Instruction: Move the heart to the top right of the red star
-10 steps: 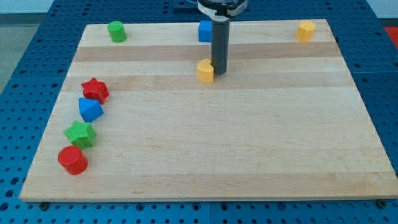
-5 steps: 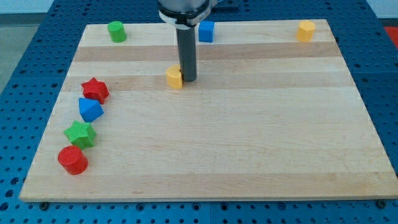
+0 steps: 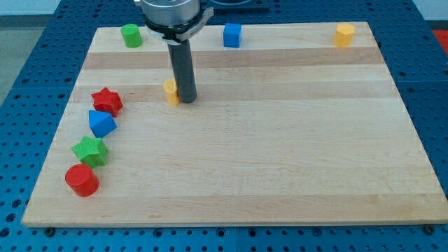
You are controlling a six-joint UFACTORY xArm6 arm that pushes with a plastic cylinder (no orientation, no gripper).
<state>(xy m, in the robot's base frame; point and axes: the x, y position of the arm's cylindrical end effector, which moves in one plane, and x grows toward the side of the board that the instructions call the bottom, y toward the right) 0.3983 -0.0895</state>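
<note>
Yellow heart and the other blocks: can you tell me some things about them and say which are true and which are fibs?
1. My tip is right beside the yellow heart, on its right in the view. True.
2. The heart touches the red star. False: bare board lies between them.
3. The green cylinder sits near the view's top left. True.
4. The blue cube is at the view's bottom. False: it is by the top edge.
5. The red cylinder is the lowest block in the view. True.
</note>
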